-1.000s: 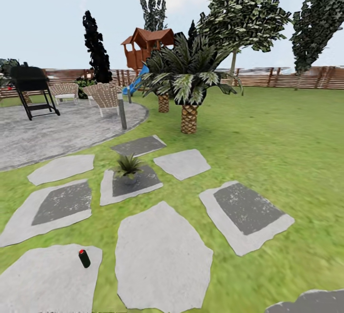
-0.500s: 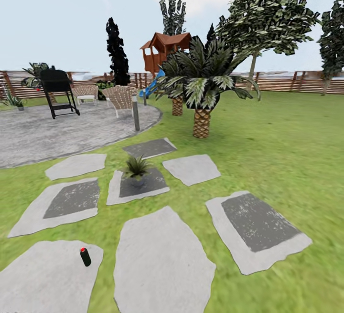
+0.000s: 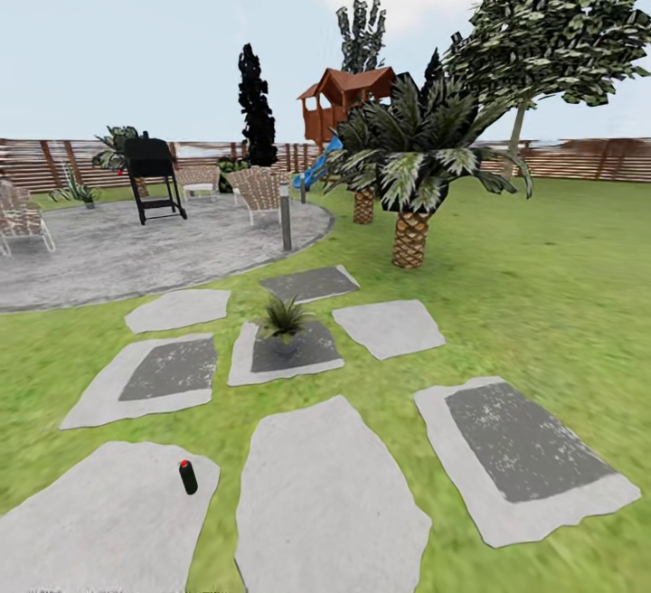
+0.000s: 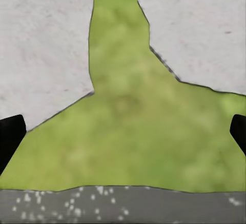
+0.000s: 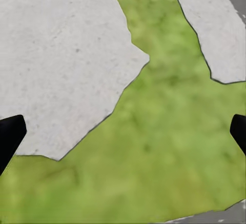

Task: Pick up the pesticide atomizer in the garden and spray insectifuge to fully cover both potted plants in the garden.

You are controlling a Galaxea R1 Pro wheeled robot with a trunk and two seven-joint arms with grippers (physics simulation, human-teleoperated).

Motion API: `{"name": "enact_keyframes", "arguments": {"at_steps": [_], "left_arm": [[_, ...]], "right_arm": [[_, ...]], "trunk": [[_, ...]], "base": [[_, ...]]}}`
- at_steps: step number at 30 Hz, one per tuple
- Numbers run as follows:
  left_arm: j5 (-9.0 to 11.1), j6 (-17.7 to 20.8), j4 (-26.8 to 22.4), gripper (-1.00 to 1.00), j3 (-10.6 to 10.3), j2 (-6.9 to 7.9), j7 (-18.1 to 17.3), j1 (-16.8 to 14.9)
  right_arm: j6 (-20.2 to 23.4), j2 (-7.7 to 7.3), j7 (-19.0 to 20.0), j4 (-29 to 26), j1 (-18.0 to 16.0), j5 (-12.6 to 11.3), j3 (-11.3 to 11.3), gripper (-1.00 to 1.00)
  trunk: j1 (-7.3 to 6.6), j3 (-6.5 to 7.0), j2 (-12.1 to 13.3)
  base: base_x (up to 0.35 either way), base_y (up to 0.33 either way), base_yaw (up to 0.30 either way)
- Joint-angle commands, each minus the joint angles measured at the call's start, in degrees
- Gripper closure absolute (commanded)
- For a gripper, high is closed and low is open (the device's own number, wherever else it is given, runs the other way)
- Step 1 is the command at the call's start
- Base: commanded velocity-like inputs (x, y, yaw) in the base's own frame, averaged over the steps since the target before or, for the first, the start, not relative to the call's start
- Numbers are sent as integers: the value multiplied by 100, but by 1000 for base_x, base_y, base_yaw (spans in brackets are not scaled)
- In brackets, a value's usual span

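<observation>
Garden scene at the approach stage of the spraying task. A small dark cylindrical atomizer with a red cap [image 3: 187,476] stands upright on a pale grey stepping slab [image 3: 99,521] low in the head view, untouched and ungrasped. Further out, a long-leaved striped plant in a small grey pot [image 3: 285,323] sits on a dark-centred slab [image 3: 287,353]; it looks like the agave rather than 1 of the 2 speckled rosettes, which cannot be made out with certainty here. Beyond lie the round grey paved patio [image 3: 117,254], a black barbecue stand [image 3: 152,177], a palm with a scaly brown trunk [image 3: 411,204] and the brown slatted wooden fence [image 3: 579,159].

In the left wrist view the left gripper [image 4: 123,134] has its 2 dark fingertips [image 4: 9,134] at opposite edges of the frame, so the jaws are spread wide with nothing between them; only green lawn [image 4: 128,131] and slab edges lie ahead of the jaws. The right gripper [image 5: 123,137] reads the same way: jaws spread apart, empty, with grass and pale slab ahead of them.

Judged progress: no step is complete. The atomizer is not yet picked up and is well away from both sets of jaws; reaching it, grasping it, finding both potted plants and spraying each of them all remain
</observation>
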Motion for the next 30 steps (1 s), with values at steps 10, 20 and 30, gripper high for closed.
{"name": "enact_keyframes", "arguments": {"at_steps": [10, 20, 30], "left_arm": [[32, -18, 6, -100, -2, -1, -1, -3], [32, -18, 6, -100, -2, -1, 1, -6], [32, -18, 6, -100, -2, -1, 1, -7]], "right_arm": [[-18, 1, 1, 3, -2, 17, -14, -100], [-16, 1, 1, 3, -2, 17, -14, -100], [-15, 1, 1, 3, -2, 17, -9, -100]], "trunk": [[-1, 57, -2], [-1, 118, -2], [-1, 176, -2]], "base": [[0, 0, 215], [70, -27, 215], [265, -163, 201]]}}
